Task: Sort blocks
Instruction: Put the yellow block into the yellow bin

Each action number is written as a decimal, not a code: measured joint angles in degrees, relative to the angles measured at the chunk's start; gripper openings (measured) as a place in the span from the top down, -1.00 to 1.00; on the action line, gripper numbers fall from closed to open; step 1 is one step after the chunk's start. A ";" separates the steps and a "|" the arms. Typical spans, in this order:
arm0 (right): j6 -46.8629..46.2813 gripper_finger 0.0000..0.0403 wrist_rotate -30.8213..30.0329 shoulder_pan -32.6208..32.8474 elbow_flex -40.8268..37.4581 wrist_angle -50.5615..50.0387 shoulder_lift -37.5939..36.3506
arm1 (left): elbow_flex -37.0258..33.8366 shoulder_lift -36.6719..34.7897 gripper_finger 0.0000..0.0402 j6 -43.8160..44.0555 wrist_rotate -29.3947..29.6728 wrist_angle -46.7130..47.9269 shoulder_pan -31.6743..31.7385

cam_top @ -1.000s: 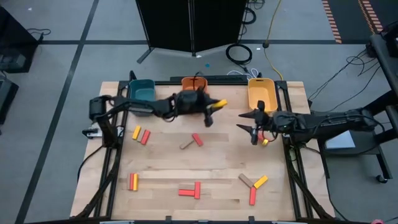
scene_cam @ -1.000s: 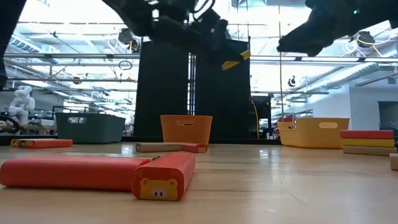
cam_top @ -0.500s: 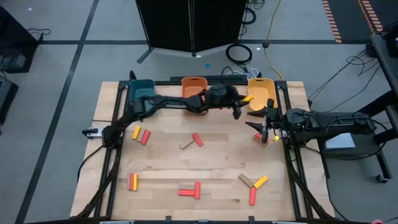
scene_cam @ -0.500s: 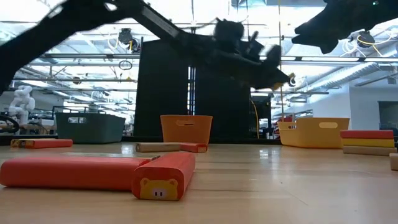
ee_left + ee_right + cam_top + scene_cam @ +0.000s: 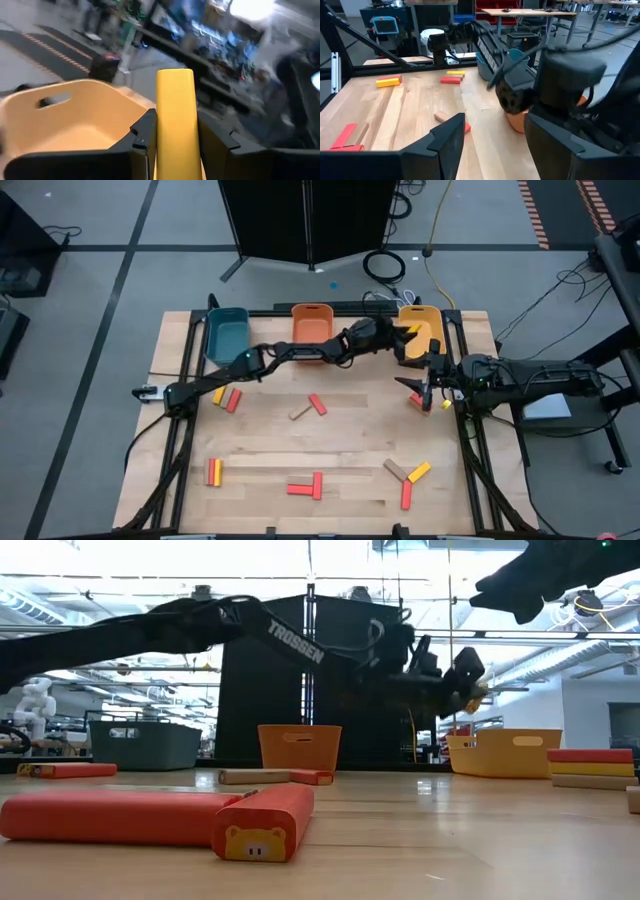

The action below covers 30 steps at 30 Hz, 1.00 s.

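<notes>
The left gripper [image 5: 408, 340], fingers clamped on a yellow block [image 5: 175, 120], had swung from beside the orange bin [image 5: 311, 322] to above the yellow bin [image 5: 421, 328]. Release appeared imminent. The right gripper [image 5: 424, 387] hovered nearby, fingers apart, empty

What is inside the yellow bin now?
The yellow bin shows bare floor. The left gripper, holding a yellow block, covers part of it.
</notes>
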State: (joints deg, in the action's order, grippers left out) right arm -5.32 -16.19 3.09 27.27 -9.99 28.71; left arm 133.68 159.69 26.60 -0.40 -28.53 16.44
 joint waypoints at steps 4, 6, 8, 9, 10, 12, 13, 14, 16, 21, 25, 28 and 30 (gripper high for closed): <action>0.02 0.01 0.00 0.02 0.00 1.35 0.04 | 1.17 0.79 0.50 3.18 2.66 2.58 0.34; 0.00 0.01 -0.02 0.02 0.00 2.19 0.05 | 1.25 0.64 0.50 3.55 3.40 3.34 0.42; 0.02 0.01 -0.02 0.02 0.00 2.11 0.06 | 1.25 0.66 0.50 3.16 3.72 3.25 0.42; 0.02 0.01 -0.02 0.02 0.00 2.17 0.07 | 1.28 0.66 0.50 3.12 3.77 3.36 0.36; 0.02 0.01 -0.02 0.02 0.00 2.14 0.06 | 1.28 0.66 0.50 3.12 3.84 3.32 0.30; 0.02 0.01 -0.02 0.02 0.00 2.16 0.07 | 1.32 0.66 0.50 3.10 3.87 3.28 0.17; 0.02 0.01 -0.02 0.02 0.00 2.16 0.07 | 1.32 0.66 0.50 3.10 3.87 3.27 0.07; 0.02 0.01 -0.02 0.02 0.00 2.18 0.07 | 1.32 0.66 0.50 3.10 3.86 3.28 -0.03; 0.17 0.01 -0.02 0.02 0.00 2.17 0.07 | 1.32 0.66 0.50 3.07 3.86 3.53 -0.29; 0.20 0.01 -0.02 0.01 0.00 2.18 0.07 | 1.32 0.66 0.50 2.61 3.84 3.22 -0.69; 0.20 0.01 -0.02 0.02 0.00 2.20 0.07 | 1.32 0.66 0.50 2.53 3.84 1.82 -0.76; 0.20 0.01 -0.02 0.01 0.00 2.28 0.07 | 1.32 0.66 0.50 1.25 3.77 0.13 -0.78; 0.20 0.01 -0.02 0.01 0.00 2.51 0.07 | 1.32 0.66 0.50 -1.05 3.69 -0.80 -0.93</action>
State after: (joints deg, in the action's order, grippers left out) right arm -5.13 -16.21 3.10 27.27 -7.48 28.77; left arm 135.00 160.35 25.55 3.29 -29.33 15.51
